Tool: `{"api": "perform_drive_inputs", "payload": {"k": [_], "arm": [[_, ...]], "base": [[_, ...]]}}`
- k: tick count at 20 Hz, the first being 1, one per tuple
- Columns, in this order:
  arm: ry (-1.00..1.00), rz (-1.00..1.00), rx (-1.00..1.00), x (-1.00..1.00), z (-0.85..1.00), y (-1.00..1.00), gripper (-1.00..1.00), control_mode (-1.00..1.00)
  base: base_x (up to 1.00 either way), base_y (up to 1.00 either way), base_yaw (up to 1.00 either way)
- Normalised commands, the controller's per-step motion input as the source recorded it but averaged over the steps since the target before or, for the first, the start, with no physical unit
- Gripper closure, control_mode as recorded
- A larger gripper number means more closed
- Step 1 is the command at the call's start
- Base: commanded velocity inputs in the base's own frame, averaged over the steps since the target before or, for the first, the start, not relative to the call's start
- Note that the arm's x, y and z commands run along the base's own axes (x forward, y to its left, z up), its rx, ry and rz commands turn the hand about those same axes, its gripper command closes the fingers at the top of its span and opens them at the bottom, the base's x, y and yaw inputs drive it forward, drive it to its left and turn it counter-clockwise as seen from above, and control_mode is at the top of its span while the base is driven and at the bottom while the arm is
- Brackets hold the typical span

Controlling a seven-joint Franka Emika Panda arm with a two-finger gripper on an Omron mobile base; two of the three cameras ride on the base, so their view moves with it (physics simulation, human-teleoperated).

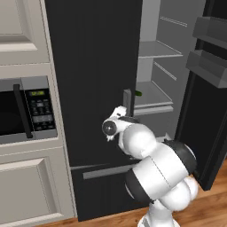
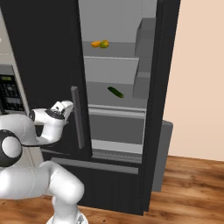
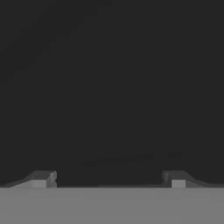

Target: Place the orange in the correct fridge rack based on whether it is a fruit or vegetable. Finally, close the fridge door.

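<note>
The orange [image 2: 95, 43] lies on the fridge rack [image 2: 114, 50], the upper pale grey shelf, touching a yellow-green fruit [image 2: 104, 43]. In the left base view the same rack [image 1: 159, 49] is seen from the side, and the orange is hidden there by the shut door. My gripper [image 2: 67, 106] is well below and left of the rack, up against the shut black left door [image 1: 95, 80] beside its grey handle [image 2: 77, 118]. In the hand view the gripper [image 3: 109, 177] is open, fingertips wide apart, with nothing but the dark door face between them.
The right fridge door [image 1: 208, 88] stands open, with its bins jutting out. A long green vegetable [image 2: 115, 92] lies on the lower shelf [image 1: 153, 95]. A built-in microwave [image 1: 26, 108] and pale cabinets sit left of the fridge. Wooden floor lies below.
</note>
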Motion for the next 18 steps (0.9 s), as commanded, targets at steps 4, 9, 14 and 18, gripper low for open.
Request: {"api": "perform_drive_inputs", "payload": {"k": [4, 9, 14, 18], "arm": [[0.0, 0.24, 0.04, 0.63, 0.0, -0.35, -1.0, -1.0], [0.03, 0.2, 0.01, 0.66, 0.07, -0.08, -1.0, -1.0], [0.02, 0.24, 0.01, 0.56, 0.02, -0.04, -1.0, -1.0], [-0.23, 0.16, 0.0, -0.91, 0.53, 0.0, -1.0, -1.0]], "base": [[0.0, 0.0, 0.0], [0.0, 0.0, 0.0], [0.0, 0.0, 0.0], [0.0, 0.0, 0.0]]}}
